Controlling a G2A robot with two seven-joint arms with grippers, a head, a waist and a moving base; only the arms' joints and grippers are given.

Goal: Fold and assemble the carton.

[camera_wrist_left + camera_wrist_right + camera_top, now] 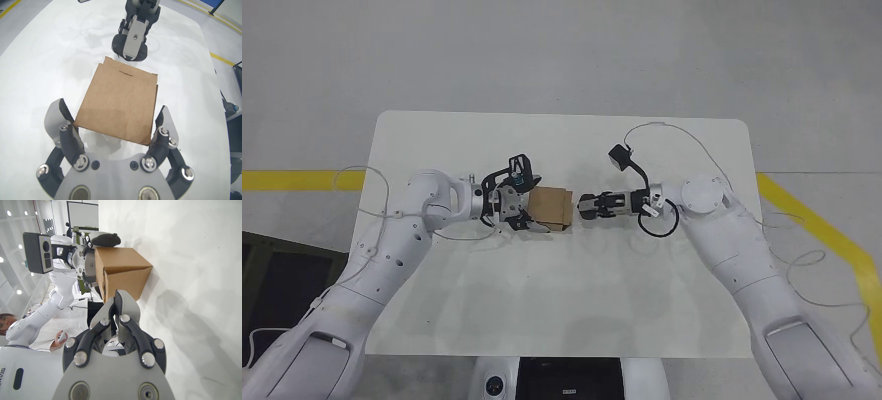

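Carton (552, 207): centre of desk (642, 300).
Left end effector (112, 109): spread wide — pads against both carton sides.
Right end effector (115, 297): fingers together, empty — tip at opposite carton end.

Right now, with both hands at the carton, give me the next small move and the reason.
Probably ease the right hand forward to press the carton end in. Its fingers are shut, with the tip at the carton, where one edge looks slightly gapped. The left hand is open around the opposite end, so it can brace the push.
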